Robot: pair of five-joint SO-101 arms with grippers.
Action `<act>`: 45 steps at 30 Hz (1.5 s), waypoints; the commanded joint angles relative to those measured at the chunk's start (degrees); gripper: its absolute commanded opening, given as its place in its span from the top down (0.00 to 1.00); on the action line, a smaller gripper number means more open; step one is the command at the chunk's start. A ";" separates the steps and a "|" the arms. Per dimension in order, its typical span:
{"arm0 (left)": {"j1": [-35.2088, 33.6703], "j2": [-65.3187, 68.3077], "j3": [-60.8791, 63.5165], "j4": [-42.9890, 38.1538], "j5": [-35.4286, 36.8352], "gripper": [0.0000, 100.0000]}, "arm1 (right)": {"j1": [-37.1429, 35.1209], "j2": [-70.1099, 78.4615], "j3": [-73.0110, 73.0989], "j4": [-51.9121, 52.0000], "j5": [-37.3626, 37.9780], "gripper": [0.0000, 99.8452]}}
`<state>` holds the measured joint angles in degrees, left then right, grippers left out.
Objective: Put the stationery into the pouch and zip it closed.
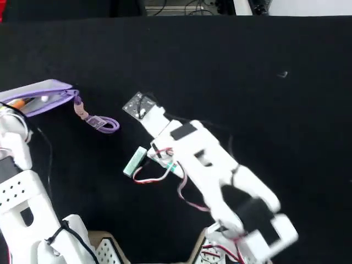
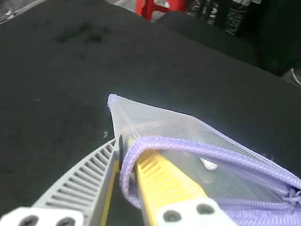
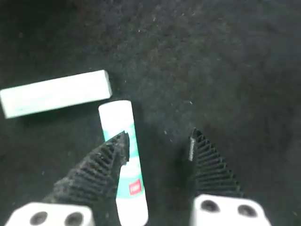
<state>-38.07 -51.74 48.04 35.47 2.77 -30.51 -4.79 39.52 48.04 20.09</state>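
The purple mesh pouch (image 1: 41,96) lies at the table's left edge with its mouth open and something orange inside. My left gripper (image 2: 124,153) is shut on the pouch's purple rim (image 2: 155,143), grey finger outside and yellow finger (image 2: 162,183) inside. My right gripper (image 3: 157,143) is open and hangs low over the cloth. A teal-and-white glue stick (image 3: 123,160) lies partly under one of its black fingers (image 3: 101,165). A pale green eraser box (image 3: 56,92) lies just beyond, and it is also seen beside the right arm (image 1: 198,159) as the eraser box (image 1: 135,160).
The pouch's purple zipper strap (image 1: 102,124) trails to the right on the black cloth (image 1: 264,99). The left arm (image 1: 22,187) stands along the left edge. Red and white cables (image 1: 159,176) hang off the right arm near the eraser box.
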 commanded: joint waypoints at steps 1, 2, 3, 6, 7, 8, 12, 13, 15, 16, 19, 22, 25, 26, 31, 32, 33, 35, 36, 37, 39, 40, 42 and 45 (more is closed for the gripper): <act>-1.10 -0.88 -4.35 -1.49 0.62 0.97 | -0.70 8.57 -7.60 -1.41 0.53 0.81; -0.84 -0.88 -4.26 -1.49 0.62 0.97 | -0.70 10.95 -9.36 -1.41 0.53 0.81; -0.84 -0.88 -4.18 -1.49 0.62 0.97 | -0.70 12.97 -10.86 -0.97 0.62 0.81; -0.75 -0.88 -4.18 -1.49 0.62 0.97 | -1.58 15.34 -15.60 3.87 4.13 0.81; -0.75 -0.88 -4.18 -1.49 0.62 0.97 | -2.02 15.34 -16.57 5.27 5.10 0.81; -0.75 -0.88 -4.09 -1.49 0.62 0.97 | -2.46 14.99 -17.10 6.33 5.63 0.81; -0.75 -0.88 -4.00 -1.49 0.62 0.97 | -4.22 10.86 -17.19 8.44 5.63 0.81; -0.75 -0.88 -4.00 -1.49 0.62 0.97 | -4.66 9.36 -16.84 9.05 5.63 0.81; -0.66 -0.88 -3.91 -1.49 0.62 0.97 | -5.36 6.29 -15.78 10.11 5.98 0.81; -0.31 -0.88 -3.91 -1.41 0.62 0.97 | -5.80 4.88 -14.99 10.29 5.98 0.81; 1.27 -0.88 -3.74 -1.41 0.62 0.97 | -6.95 2.86 -12.35 9.85 6.07 0.81; 2.86 -0.88 -3.03 -1.41 0.53 0.97 | -7.65 2.33 -11.30 9.85 6.15 0.81; 3.03 -0.88 -2.95 -1.41 0.53 0.97 | -8.97 3.47 -10.33 9.67 8.44 0.81; 3.03 -0.88 -2.95 -1.41 0.53 0.97 | -9.49 4.18 -10.15 9.85 9.05 0.81; 2.95 -0.88 -2.95 -1.41 0.53 0.97 | -9.85 10.42 -11.12 7.74 9.14 0.81; 2.95 -0.88 -2.95 -1.41 0.53 0.97 | -9.14 11.82 -12.00 7.74 9.14 0.81; 2.95 -0.88 -2.95 -1.41 0.53 0.97 | -8.44 13.14 -12.97 7.74 9.14 0.81; 2.95 -0.88 -2.95 -1.41 0.53 0.97 | -7.12 16.04 -14.99 8.09 9.14 0.81; 2.95 -0.88 -2.95 -1.41 0.53 0.97 | -6.59 17.36 -16.13 8.70 9.14 0.81; 2.95 -0.88 -2.95 -1.41 0.53 0.97 | -6.51 18.51 -17.45 9.85 9.14 0.81; 2.95 -0.88 -2.95 -1.41 0.53 0.97 | -6.59 20.70 -20.18 12.57 9.14 0.83; 2.95 -0.88 -2.95 -1.41 0.53 0.97 | -6.59 21.41 -21.23 13.45 9.14 0.86; 2.95 -0.88 -2.95 -1.41 0.53 0.97 | -6.51 22.37 -22.73 14.86 9.14 0.94; 3.03 -0.88 -2.95 -1.41 0.53 0.97 | -6.15 22.20 -23.43 16.09 8.18 0.97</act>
<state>-35.96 -51.74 48.04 35.47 2.77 -36.92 17.27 17.80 62.55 28.70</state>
